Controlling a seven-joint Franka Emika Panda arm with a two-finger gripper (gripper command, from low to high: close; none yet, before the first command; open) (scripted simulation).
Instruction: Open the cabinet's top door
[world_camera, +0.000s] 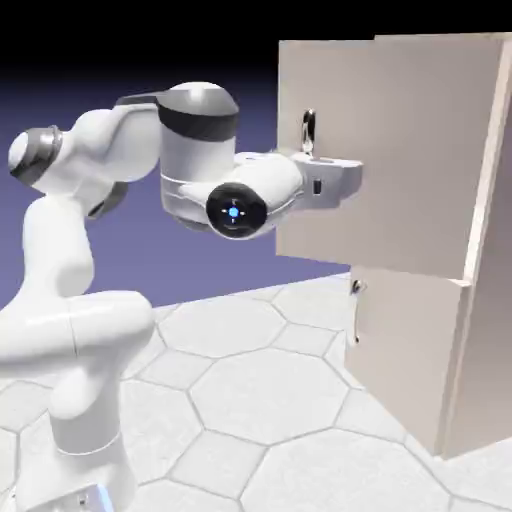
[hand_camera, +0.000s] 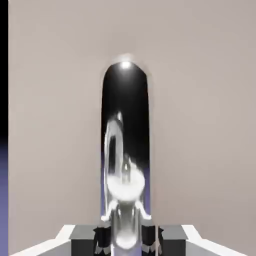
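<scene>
Pale tiles (world_camera: 265, 395) spread beneath us, blue-violet behind, and I've got the jaws (hand_camera: 127, 242) right at the top door (world_camera: 385, 155), closed down on its silver bar handle (hand_camera: 125, 145), one fingertip each side of the lower part. That door stands out at an angle from the cabinet (world_camera: 490, 340), on the exterior view's right, with the lower door (world_camera: 405, 355) beneath it. My white arm (world_camera: 200, 150) reaches across from the left, wrist level with the handle, and the hand view shows bright reflections running down the dark, glossy bar.
</scene>
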